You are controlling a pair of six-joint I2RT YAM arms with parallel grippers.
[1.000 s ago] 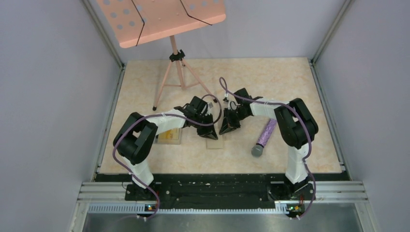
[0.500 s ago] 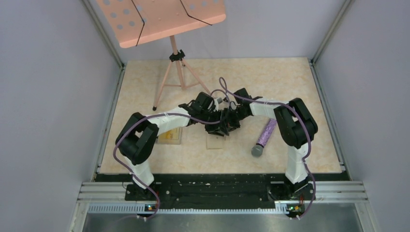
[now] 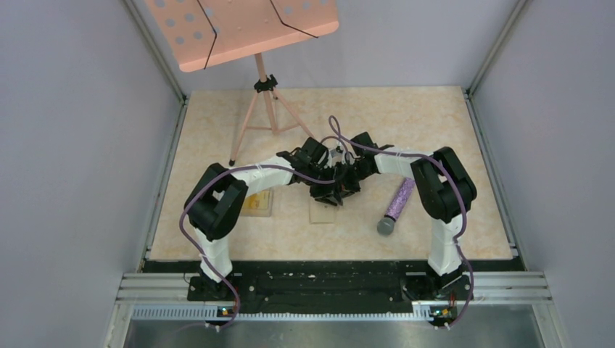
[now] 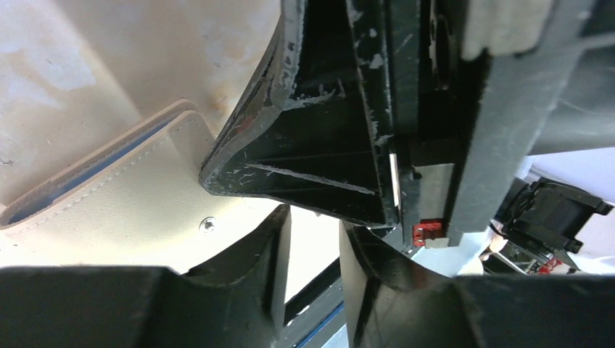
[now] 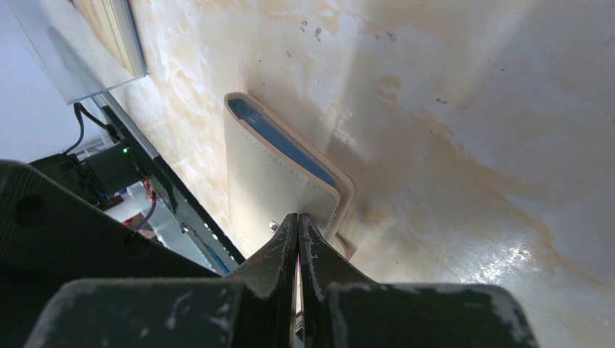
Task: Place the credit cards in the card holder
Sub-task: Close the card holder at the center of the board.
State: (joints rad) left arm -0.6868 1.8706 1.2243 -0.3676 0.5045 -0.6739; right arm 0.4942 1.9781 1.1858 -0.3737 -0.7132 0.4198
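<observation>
The tan card holder lies closed on the table, its blue inside showing along one edge. My right gripper is shut, its tips at the holder's corner by the snap dot. No card shows between its fingers. My left gripper is open and empty, its tips just under the right gripper's finger and above the holder. Both grippers meet over the holder's far edge in the top view. Cards stand in a clear box.
The clear plastic box sits left of the holder under the left arm. A purple microphone lies to the right. A pink music stand stands at the back left on its tripod.
My left gripper has moved right and farther back from above the holder until it meets the right gripper. The right gripper and the holder have stayed about where they were.
</observation>
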